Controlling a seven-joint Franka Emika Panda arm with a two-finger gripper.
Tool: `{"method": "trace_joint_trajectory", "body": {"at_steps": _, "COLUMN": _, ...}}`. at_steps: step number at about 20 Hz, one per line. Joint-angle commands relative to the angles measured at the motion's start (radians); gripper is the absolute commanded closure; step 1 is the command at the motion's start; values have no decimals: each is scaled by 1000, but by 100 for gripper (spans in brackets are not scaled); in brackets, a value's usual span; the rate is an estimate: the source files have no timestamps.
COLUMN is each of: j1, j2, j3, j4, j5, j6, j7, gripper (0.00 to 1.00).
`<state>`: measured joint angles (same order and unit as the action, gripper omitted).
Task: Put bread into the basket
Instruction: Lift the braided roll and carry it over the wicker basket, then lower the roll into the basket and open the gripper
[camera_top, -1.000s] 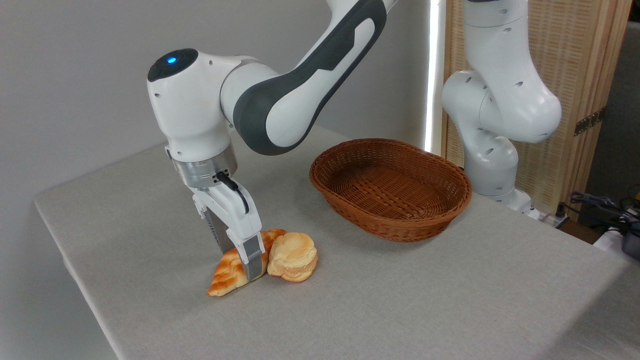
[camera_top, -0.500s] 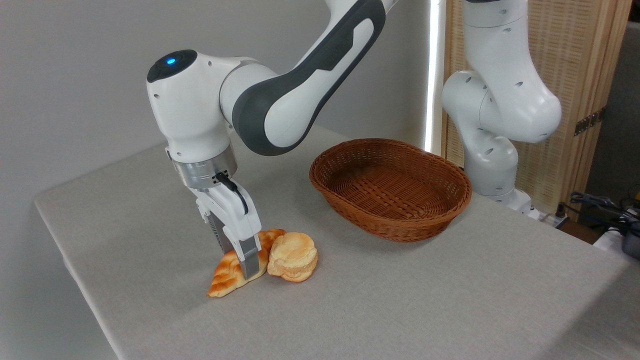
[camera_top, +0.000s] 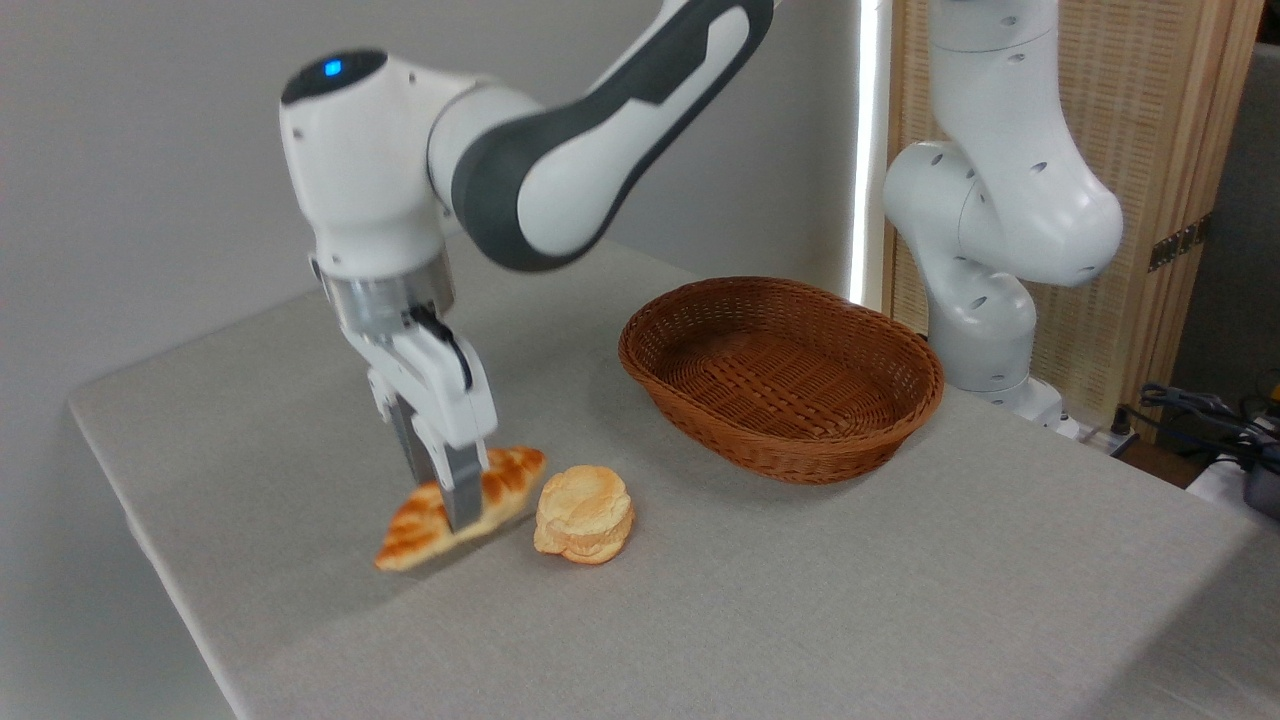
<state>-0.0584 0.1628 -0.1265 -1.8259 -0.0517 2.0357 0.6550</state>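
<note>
Bread (camera_top: 415, 522) middle behind end effector (camera_top: 452, 510); arm cropped above

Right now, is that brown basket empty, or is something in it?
Empty. Only bare weave shows inside the basket; the bread is in the gripper.

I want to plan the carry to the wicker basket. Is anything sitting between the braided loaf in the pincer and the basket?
The pale round stacked bun lies on the table just right of the golden braided loaf, roughly on the line toward the reddish-brown oval wicker basket. The pincer holds the loaf lifted, so it will probably pass over it.
</note>
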Motion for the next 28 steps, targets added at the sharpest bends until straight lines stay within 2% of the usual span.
{"method": "trace_joint_trajectory", "body": {"at_steps": 1, "j1": -1, "j2": -83, "j3": -13, "j4": -9, "j5": -43, "j6": -23, "j7": -6, "gripper": 44}}
{"method": "trace_joint_trajectory", "body": {"at_steps": 5, "j1": -1, "j2": -161, "j3": -13, "j4": -10, "j5": -69, "j6": -118, "j7": 0, "gripper": 44}}
{"method": "trace_joint_trajectory", "body": {"at_steps": 12, "j1": -15, "j2": -268, "j3": -12, "j4": -45, "j5": -69, "j6": -351, "j7": 6, "gripper": 37}}
{"method": "trace_joint_trajectory", "body": {"at_steps": 17, "j1": -18, "j2": -409, "j3": -10, "j4": -188, "j5": -69, "j6": -380, "j7": 12, "gripper": 36}}
{"method": "trace_joint_trajectory", "body": {"at_steps": 19, "j1": -35, "j2": -462, "j3": -9, "j4": -246, "j5": -69, "j6": -388, "j7": 41, "gripper": 36}}
{"method": "trace_joint_trajectory", "body": {"at_steps": 23, "j1": -40, "j2": -552, "j3": -8, "j4": -352, "j5": -68, "j6": -391, "j7": 75, "gripper": 35}}
{"method": "trace_joint_trajectory", "body": {"at_steps": 27, "j1": -44, "j2": -595, "j3": -10, "j4": -418, "j5": -68, "j6": -413, "j7": 94, "gripper": 35}}
{"method": "trace_joint_trajectory", "body": {"at_steps": 28, "j1": -58, "j2": -597, "j3": -10, "j4": -429, "j5": -68, "j6": -417, "j7": 95, "gripper": 33}}
